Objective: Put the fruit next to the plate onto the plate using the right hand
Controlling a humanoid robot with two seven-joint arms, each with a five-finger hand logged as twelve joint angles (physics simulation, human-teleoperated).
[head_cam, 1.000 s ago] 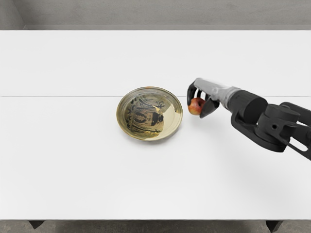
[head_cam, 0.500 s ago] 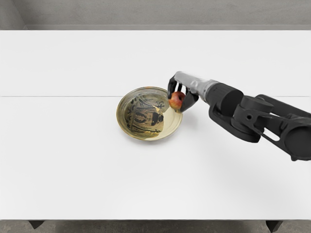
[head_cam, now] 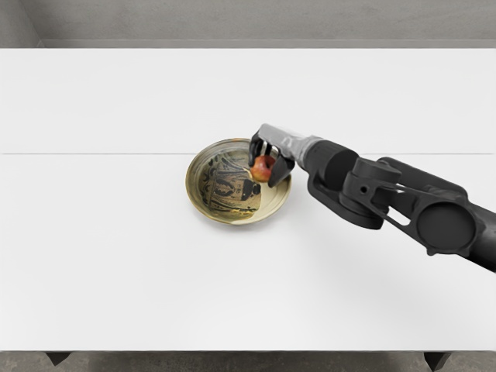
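A shallow golden plate (head_cam: pixel 217 203) with a dark painted pattern lies at the table's middle. My right hand (head_cam: pixel 264 158) hovers over the plate's right part, its dark fingers curled around a small red fruit (head_cam: pixel 263 167). The fruit shows between the fingers, above the plate's inner right side. Whether it touches the plate I cannot tell. The right arm stretches in from the right edge. No left arm shows.
The white table (head_cam: pixel 116 271) spreads wide on all sides of the plate. A thin seam runs across it at the plate's far rim. The right arm's bulky joints (head_cam: pixel 387 201) hang above the table right of the plate.
The right hand has carried the fruit leftward, from beside the plate's right rim to above the plate's right inner part. The arm has reached further in.
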